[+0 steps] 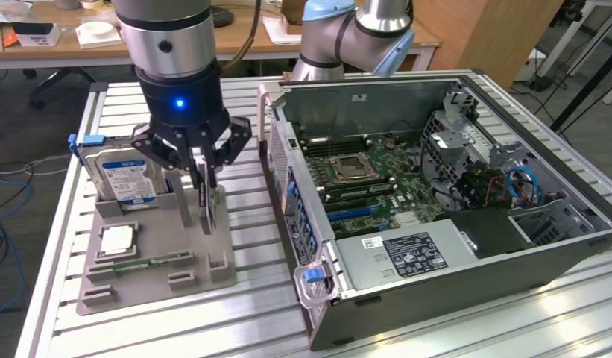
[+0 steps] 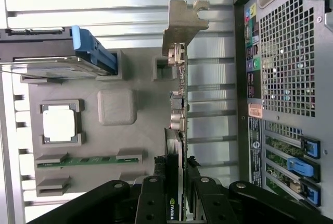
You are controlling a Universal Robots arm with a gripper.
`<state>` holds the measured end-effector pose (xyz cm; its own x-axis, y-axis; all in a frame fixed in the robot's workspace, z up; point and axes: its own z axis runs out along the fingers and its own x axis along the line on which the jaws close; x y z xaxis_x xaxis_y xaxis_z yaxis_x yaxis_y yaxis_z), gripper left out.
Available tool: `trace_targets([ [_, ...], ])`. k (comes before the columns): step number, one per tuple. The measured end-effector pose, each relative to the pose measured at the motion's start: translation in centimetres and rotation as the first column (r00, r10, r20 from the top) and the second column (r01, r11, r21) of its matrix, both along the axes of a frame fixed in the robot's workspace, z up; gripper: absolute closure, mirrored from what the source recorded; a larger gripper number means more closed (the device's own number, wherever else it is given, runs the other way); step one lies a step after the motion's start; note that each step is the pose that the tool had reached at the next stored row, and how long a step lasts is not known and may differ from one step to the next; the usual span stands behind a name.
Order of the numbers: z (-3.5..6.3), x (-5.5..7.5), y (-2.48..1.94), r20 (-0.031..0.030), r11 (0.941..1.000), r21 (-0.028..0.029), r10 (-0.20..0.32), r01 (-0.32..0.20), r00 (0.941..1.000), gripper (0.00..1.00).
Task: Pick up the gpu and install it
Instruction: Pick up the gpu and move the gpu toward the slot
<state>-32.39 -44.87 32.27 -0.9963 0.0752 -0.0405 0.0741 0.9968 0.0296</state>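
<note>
Found gripper [image 1: 202,183] clamped on the gpu [image 1: 208,215], one finger against each face. Located the card standing on edge at 3 o'clock on the grey holder [image 1: 151,287], exterior view. Cannot tell whether lifted clear of its slot. Logged hard drive [image 1: 127,175] at 9 o'clock of the gripper, open computer case [image 1: 435,186] at 3 o'clock. Noted processor chip [image 1: 117,240] at 8 o'clock, flat in the holder.
</note>
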Motion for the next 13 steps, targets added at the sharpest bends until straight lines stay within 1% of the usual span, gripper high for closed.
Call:
trace_targets([
  [13, 1.4, 0.0, 0.0, -0.0001, 1.0, 0.0, 0.0, 0.0, 1.0, 0.74],
])
